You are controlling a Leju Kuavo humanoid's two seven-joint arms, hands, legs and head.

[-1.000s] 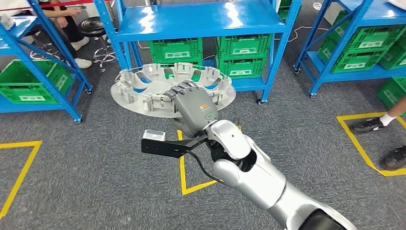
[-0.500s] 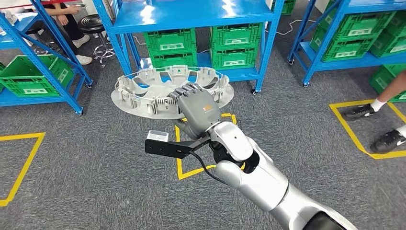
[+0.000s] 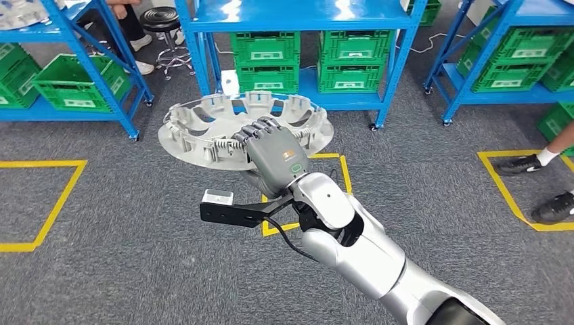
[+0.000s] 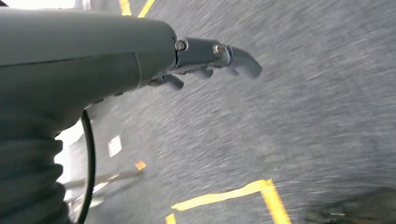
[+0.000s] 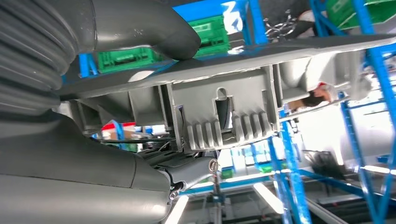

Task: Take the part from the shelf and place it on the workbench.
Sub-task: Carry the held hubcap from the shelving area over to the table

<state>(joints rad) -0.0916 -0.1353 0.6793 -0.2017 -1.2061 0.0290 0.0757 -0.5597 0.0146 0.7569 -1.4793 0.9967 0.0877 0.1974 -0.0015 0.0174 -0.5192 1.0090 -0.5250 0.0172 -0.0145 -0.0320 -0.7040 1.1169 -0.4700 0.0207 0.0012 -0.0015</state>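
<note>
The part (image 3: 196, 132) is a round, light-grey plastic disc with ribbed clips around its rim. My right hand (image 3: 274, 159) grips its near edge and holds it level in the air above the grey carpet, in front of a blue shelf (image 3: 298, 15). In the right wrist view the thumb (image 5: 140, 28) lies on one face of the part (image 5: 224, 112) and the fingers on the other. My left hand (image 4: 140, 51) hangs over the floor with its fingers apart and nothing in them.
Blue shelf racks stand at the back, left and right, with green crates (image 3: 265, 57) on their low levels. A stool (image 3: 162, 20) and a seated person's legs (image 3: 135, 30) are at the back left. Another person's feet (image 3: 552, 203) stand at the right by yellow floor tape (image 3: 504, 193).
The whole picture has shifted, so the camera has turned; shelves and floor tape slide to the right. My right hand keeps the same hold on the part.
</note>
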